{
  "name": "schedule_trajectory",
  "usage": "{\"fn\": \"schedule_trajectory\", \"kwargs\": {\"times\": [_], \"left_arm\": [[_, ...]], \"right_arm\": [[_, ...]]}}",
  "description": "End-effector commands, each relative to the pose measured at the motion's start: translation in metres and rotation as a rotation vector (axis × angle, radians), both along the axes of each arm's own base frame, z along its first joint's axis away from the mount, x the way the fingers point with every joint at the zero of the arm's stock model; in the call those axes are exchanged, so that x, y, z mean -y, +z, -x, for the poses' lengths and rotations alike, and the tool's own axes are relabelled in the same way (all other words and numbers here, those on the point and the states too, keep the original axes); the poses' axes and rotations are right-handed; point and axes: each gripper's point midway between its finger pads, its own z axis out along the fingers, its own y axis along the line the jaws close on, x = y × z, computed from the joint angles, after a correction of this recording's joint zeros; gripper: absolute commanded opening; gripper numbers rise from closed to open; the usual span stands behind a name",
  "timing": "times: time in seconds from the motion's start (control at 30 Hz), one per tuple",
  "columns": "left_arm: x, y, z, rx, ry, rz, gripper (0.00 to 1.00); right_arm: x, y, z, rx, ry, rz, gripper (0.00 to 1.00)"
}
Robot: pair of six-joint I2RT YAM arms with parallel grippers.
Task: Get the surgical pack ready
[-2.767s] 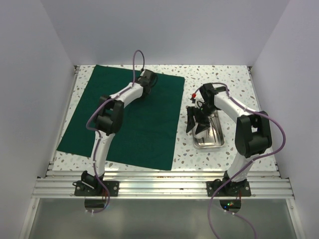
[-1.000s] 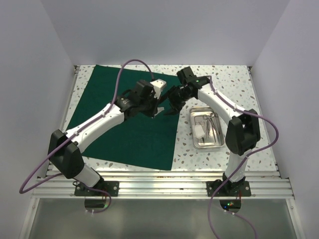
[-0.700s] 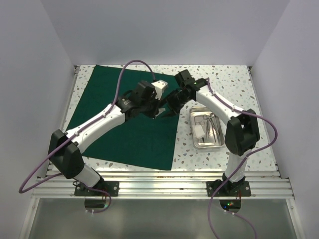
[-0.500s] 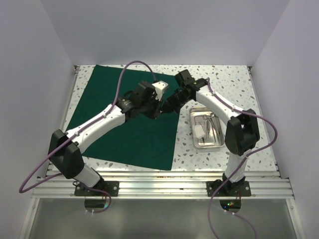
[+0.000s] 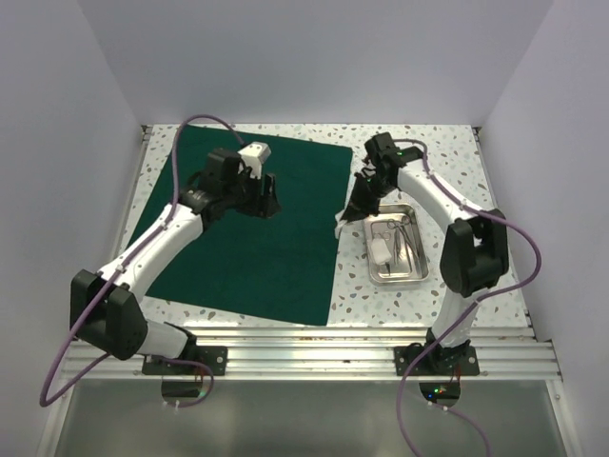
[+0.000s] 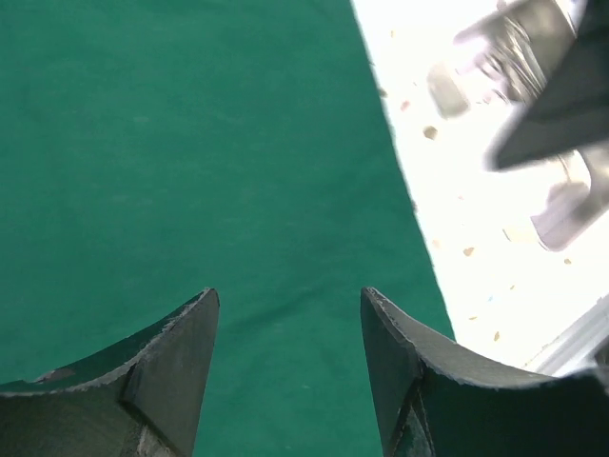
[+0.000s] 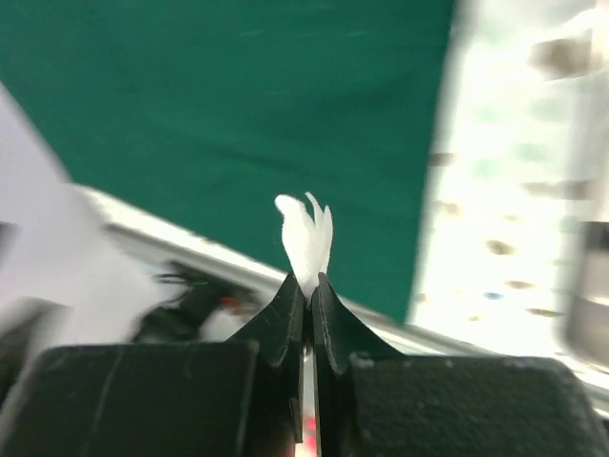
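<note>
Change: the left pincer (image 5: 267, 202), which earlier met the right one over the right part of the drape (image 5: 257, 257), has drawn back to the drape's far middle, jaws now spread.
Right pincer (image 5: 344, 225): now clamped on a white gauze piece (image 7: 306, 231), above the drape's right edge.
Tray (image 5: 395, 279): just right of the drape, holding instruments (image 5: 407, 236) and a gauze piece (image 5: 381, 249).
Edges: a narrow strip of worktop (image 5: 447, 157) separates drape and tray.
Room: the drape's near half lies flat and open.
</note>
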Motion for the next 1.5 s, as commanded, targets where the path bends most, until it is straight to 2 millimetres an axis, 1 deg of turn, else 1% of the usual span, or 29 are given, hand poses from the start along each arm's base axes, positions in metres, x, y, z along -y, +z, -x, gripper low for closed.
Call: {"fn": "schedule_trajectory", "kwargs": {"times": [0.0, 0.03, 0.13, 0.17, 0.2, 0.23, 0.3, 0.33, 0.37, 0.4, 0.43, 0.47, 0.5, 0.53, 0.63, 0.73, 0.77, 0.8, 0.87, 0.9, 0.97, 1.0, 1.03, 1.1, 1.2, 1.23, 1.47], "left_arm": [[-0.009, 0.012, -0.011, 0.03, 0.012, 0.073, 0.65], [-0.011, 0.006, -0.013, 0.014, 0.015, 0.066, 0.65], [-0.017, -0.008, -0.02, -0.026, 0.027, 0.063, 0.63], [-0.018, -0.008, -0.02, -0.026, 0.026, 0.069, 0.63], [-0.018, -0.012, -0.021, -0.038, 0.025, 0.07, 0.63], [-0.019, -0.012, -0.024, -0.04, 0.027, 0.075, 0.63], [-0.021, -0.017, -0.027, -0.049, 0.027, 0.076, 0.63], [-0.021, -0.018, -0.028, -0.052, 0.022, 0.077, 0.63], [-0.023, -0.021, -0.031, -0.064, 0.026, 0.074, 0.63], [-0.024, -0.022, -0.032, -0.07, 0.027, 0.072, 0.63], [-0.026, -0.023, -0.033, -0.076, 0.021, 0.073, 0.63], [-0.027, -0.024, -0.035, -0.079, 0.022, 0.071, 0.63], [-0.027, -0.024, -0.037, -0.077, 0.023, 0.072, 0.63], [-0.029, -0.025, -0.037, -0.083, 0.025, 0.071, 0.63], [-0.029, -0.027, -0.038, -0.091, 0.024, 0.077, 0.63], [-0.03, -0.031, -0.036, -0.102, 0.026, 0.078, 0.63], [-0.031, -0.032, -0.036, -0.105, 0.027, 0.078, 0.63], [-0.031, -0.032, -0.036, -0.108, 0.027, 0.077, 0.63], [-0.033, -0.034, -0.036, -0.112, 0.032, 0.076, 0.63], [-0.033, -0.034, -0.036, -0.114, 0.033, 0.077, 0.63], [-0.033, -0.036, -0.036, -0.125, 0.033, 0.079, 0.63], [-0.034, -0.036, -0.036, -0.126, 0.034, 0.079, 0.63], [-0.034, -0.037, -0.036, -0.13, 0.033, 0.079, 0.63], [-0.034, -0.039, -0.035, -0.137, 0.033, 0.081, 0.63], [-0.032, -0.041, -0.035, -0.146, 0.026, 0.087, 0.63], [-0.032, -0.041, -0.036, -0.146, 0.026, 0.087, 0.63], [-0.031, -0.041, -0.035, -0.15, 0.022, 0.092, 0.63]], "right_arm": [[0.065, 0.009, 0.028, 0.114, 0.213, 0.163, 0.0], [0.082, 0.008, 0.035, 0.121, 0.245, 0.223, 0.0], [0.12, -0.003, 0.052, 0.089, 0.298, 0.365, 0.0], [0.125, -0.005, 0.053, 0.086, 0.293, 0.392, 0.0], [0.131, -0.006, 0.054, 0.087, 0.3, 0.423, 0.0], [0.141, -0.011, 0.054, 0.081, 0.311, 0.475, 0.0], [0.146, -0.017, 0.053, 0.067, 0.335, 0.497, 0.0], [0.146, -0.018, 0.049, 0.067, 0.342, 0.507, 0.0], [0.146, -0.027, 0.048, 0.035, 0.354, 0.511, 0.0], [0.147, -0.03, 0.046, 0.021, 0.36, 0.516, 0.0], [0.144, -0.029, 0.041, 0.025, 0.363, 0.507, 0.0], [0.14, -0.034, 0.039, 0.018, 0.376, 0.488, 0.0], [0.137, -0.033, 0.033, 0.036, 0.376, 0.481, 0.0], [0.136, -0.034, 0.03, 0.035, 0.372, 0.482, 0.0], [0.136, -0.044, 0.026, 0.007, 0.395, 0.486, 0.0], [0.131, -0.055, 0.024, -0.003, 0.429, 0.448, 0.0], [0.127, -0.057, 0.024, 0.001, 0.436, 0.418, 0.0], [0.117, -0.06, 0.024, 0.01, 0.448, 0.347, 0.0], [0.113, -0.062, 0.023, 0.014, 0.44, 0.285, 0.0], [0.107, -0.063, 0.022, 0.026, 0.431, 0.198, 0.0], [0.104, -0.062, 0.022, 0.026, 0.402, 0.124, 0.0], [0.106, -0.063, 0.02, 0.03, 0.371, 0.076, 0.0], [0.104, -0.06, 0.019, 0.036, 0.352, 0.035, 0.0], [0.11, -0.062, 0.018, 0.038, 0.327, 0.009, 0.0], [0.111, -0.067, 0.021, 0.025, 0.312, -0.045, 0.0], [0.108, -0.064, 0.022, 0.03, 0.307, -0.077, 0.0], [0.102, -0.073, 0.028, 0.02, 0.286, -0.167, 0.01]]}}
